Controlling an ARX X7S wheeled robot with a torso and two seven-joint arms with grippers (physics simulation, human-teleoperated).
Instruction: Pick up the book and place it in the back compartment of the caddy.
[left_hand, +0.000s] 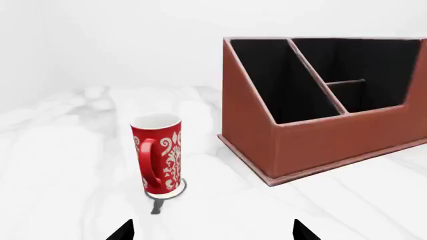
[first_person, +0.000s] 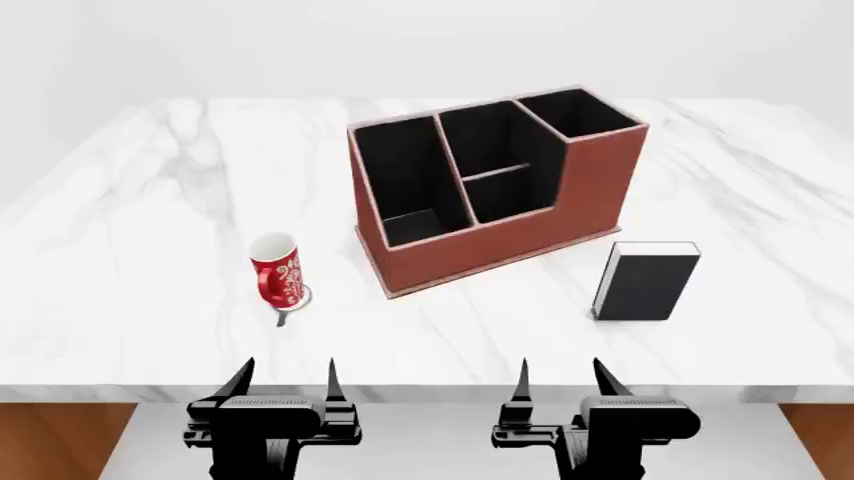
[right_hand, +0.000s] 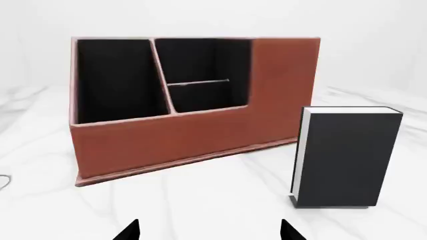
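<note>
Book: the book is stood upright on the white marble counter, its long axis vertical, one black cover turned toward the robot; white page edges are seen along its top and left side.
Book's place: it is set just right of the caddy, near the tall-walled end, not touching it.
Caddy: it is placed at an angle on the counter; the back compartment is seen behind the low divider of the middle section.
Right claw: the right claw is held with fingers apart at the near counter edge; the book is found ahead of it and slightly to the right, well apart.
Left claw: the left claw is likewise spread, gripping nothing; a red-and-white mug is seen ahead of it.
Hidden: the compartment floors are mostly lost in black lining; in the wrist views only the fingertips are shown.
</note>
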